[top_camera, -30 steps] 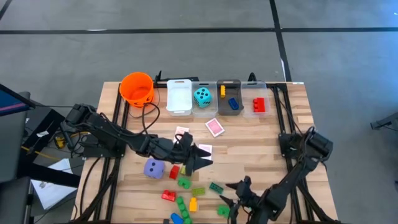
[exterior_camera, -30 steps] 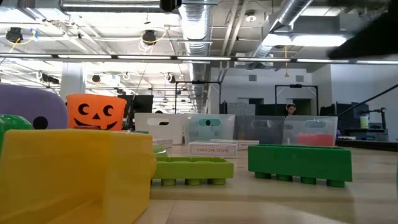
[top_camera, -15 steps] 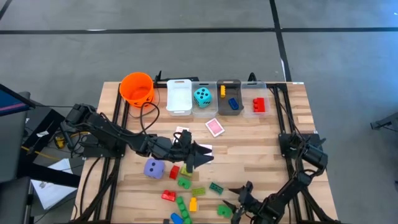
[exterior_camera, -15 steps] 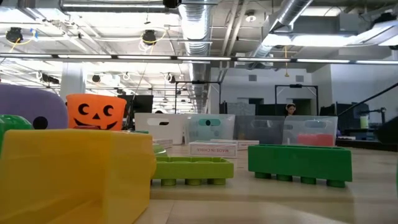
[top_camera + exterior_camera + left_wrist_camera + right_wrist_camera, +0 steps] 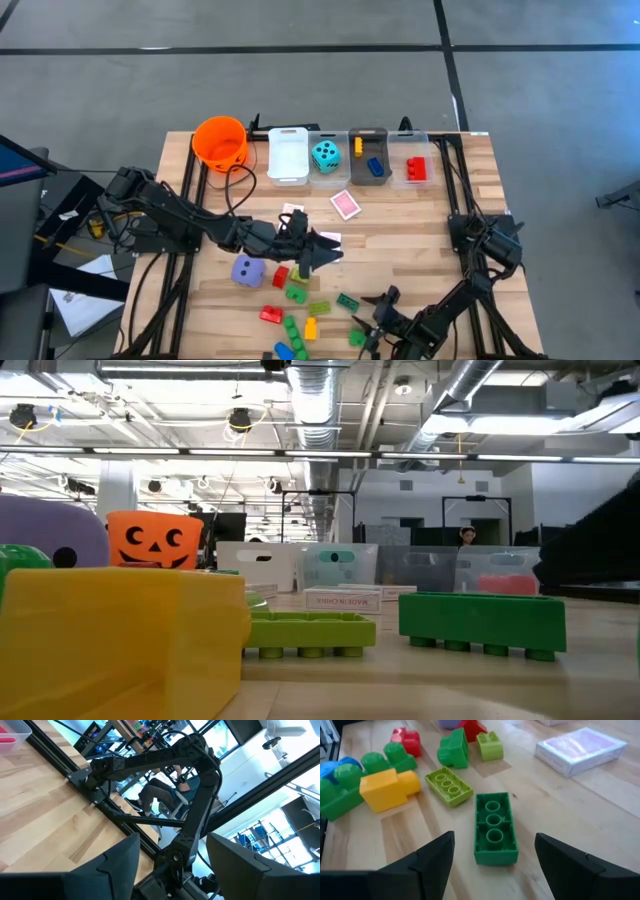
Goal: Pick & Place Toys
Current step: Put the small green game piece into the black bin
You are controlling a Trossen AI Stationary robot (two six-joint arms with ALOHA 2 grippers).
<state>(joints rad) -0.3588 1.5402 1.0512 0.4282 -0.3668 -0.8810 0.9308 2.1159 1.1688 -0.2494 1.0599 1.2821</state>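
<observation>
From above, we see the left gripper (image 5: 322,252) near the middle of the table (image 5: 420,230), over the edge of the brick cluster, with a playing card (image 5: 329,239) just beside it; we cannot tell from here how wide its fingers stand. The purple die (image 5: 248,271) sits beside that arm, and a red brick (image 5: 280,276) lies between the die and the gripper. The right gripper (image 5: 366,326) is low at the near edge, fingers spread, close to a dark green brick (image 5: 348,301). Along the far edge stand the orange bucket (image 5: 220,142), a white bin (image 5: 288,156), a bin holding the teal die (image 5: 325,154), a bin with yellow and blue bricks, and one with a red brick (image 5: 416,169). At table height, we see a yellow brick (image 5: 120,640) close up, a lime brick (image 5: 310,630) and the dark green brick behind it. In the left wrist view, its fingers (image 5: 112,865) stand apart with nothing between them, the right arm (image 5: 190,795) beyond. In the right wrist view, its fingers (image 5: 432,857) are spread wide and empty, flanking the dark green brick, with the lime brick just beside it.
</observation>
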